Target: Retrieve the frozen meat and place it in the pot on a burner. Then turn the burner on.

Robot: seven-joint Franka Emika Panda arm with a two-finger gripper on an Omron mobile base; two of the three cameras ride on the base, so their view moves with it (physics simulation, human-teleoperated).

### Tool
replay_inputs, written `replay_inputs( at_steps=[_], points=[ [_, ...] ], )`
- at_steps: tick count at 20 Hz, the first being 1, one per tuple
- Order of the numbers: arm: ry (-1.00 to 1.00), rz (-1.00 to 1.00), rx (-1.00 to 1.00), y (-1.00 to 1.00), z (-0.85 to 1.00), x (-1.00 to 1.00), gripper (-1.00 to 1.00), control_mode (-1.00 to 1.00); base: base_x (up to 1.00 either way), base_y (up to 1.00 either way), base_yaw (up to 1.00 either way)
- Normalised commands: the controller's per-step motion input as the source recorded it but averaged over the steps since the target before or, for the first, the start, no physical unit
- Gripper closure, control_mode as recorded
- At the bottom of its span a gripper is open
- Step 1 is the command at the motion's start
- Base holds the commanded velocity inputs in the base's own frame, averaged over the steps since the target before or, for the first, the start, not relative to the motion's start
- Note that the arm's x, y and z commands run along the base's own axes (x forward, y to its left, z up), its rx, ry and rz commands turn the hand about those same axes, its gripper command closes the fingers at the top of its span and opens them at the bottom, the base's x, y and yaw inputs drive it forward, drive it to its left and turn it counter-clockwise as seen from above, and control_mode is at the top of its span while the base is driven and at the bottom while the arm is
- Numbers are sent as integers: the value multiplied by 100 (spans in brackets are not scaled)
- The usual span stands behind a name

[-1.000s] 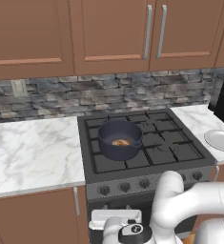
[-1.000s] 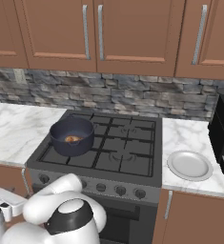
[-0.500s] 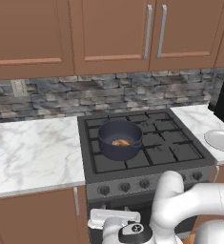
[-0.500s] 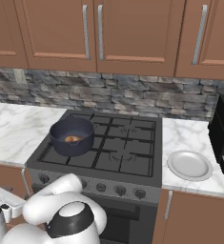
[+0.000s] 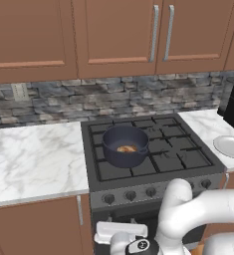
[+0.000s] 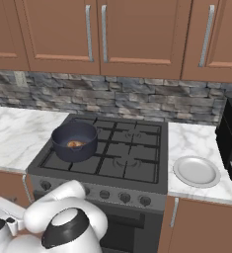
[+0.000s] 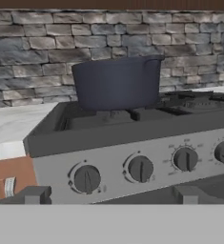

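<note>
Small orange-tan frozen meat lump point(image 5: 126, 148) lies in the deep dark blue-grey pot point(image 5: 124, 146) at the black cooktop's point(image 5: 178, 158) front-left corner; long axis unclear. Two-finger gripper point(image 7: 111, 196) fingers released, facing the stove's round knobs point(image 7: 140, 168).

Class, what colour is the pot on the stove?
Dark blue-grey pot, seen best in the hand view.

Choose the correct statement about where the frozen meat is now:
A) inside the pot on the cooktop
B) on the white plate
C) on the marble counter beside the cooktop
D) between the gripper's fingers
A: the orange-tan frozen meat lies at the bottom of the dark pot, which stands on the front-left burner; the plate is bare.
</note>
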Motion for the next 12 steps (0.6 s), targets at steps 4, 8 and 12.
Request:
replay_inputs(
  at_steps=[4, 8, 12],
  points=[
    [-11, 0, 0, 1, -10, 1, -100, -100, 0, 0, 0],
    [0, 0, 0, 4, -42, 1, -100, -100, 0, 0, 0],
    [0, 0, 0, 3, -44, 0, -100, -100, 0, 0, 0]
  ],
)
